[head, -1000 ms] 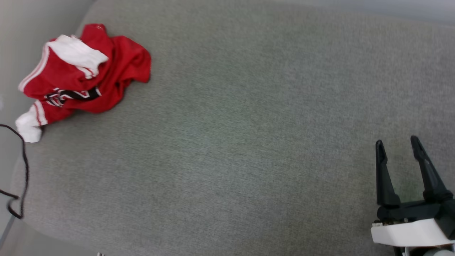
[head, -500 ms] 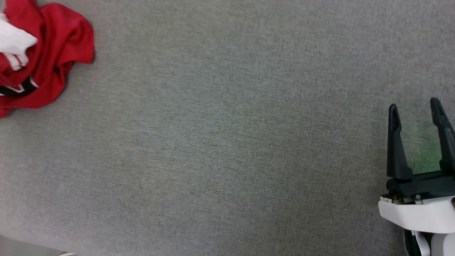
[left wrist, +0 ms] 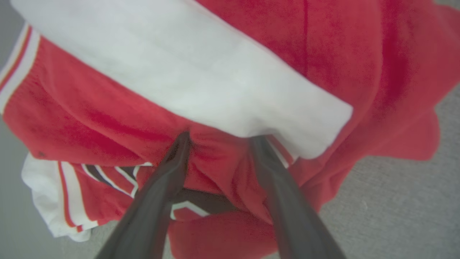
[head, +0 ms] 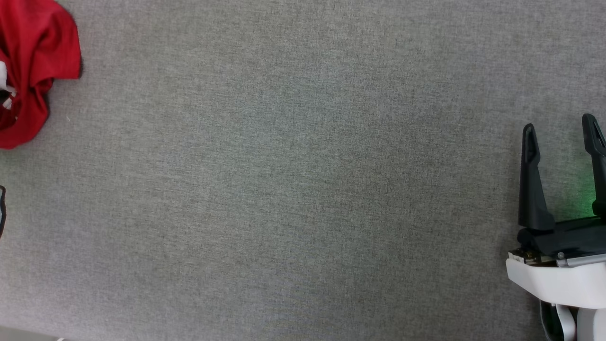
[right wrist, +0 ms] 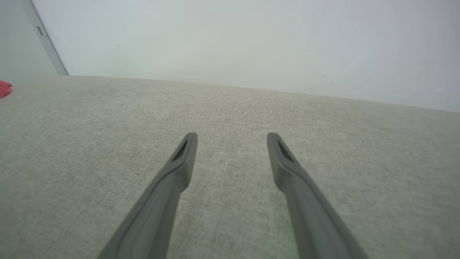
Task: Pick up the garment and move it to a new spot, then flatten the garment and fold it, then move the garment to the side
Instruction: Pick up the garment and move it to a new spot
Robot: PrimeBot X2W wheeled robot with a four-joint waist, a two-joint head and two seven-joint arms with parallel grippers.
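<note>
The garment (left wrist: 90,118) is a crumpled red shirt with a white sleeve (left wrist: 187,72), striped trim and black white-outlined letters, lying on the grey cushion. In the left wrist view my left gripper (left wrist: 220,142) is open, its fingertips pressed into the red cloth just under the white sleeve, with a ridge of fabric between them. In the head view a red part of the garment (head: 35,57) shows at the top left edge. Far from it, my right gripper (head: 559,124) is open over bare cushion at the right edge. The right gripper (right wrist: 231,138) holds nothing, and a scrap of the garment (right wrist: 4,89) shows far left.
The grey fabric cushion (head: 293,180) spreads wide between the garment and my right gripper. A pale wall (right wrist: 230,39) rises behind its far edge. A small dark object (head: 1,208) sits at the left edge of the head view.
The head camera has moved, so the garment has slid to the picture's left edge and the right gripper sits higher and further right in it. The garment itself still lies crumpled.
</note>
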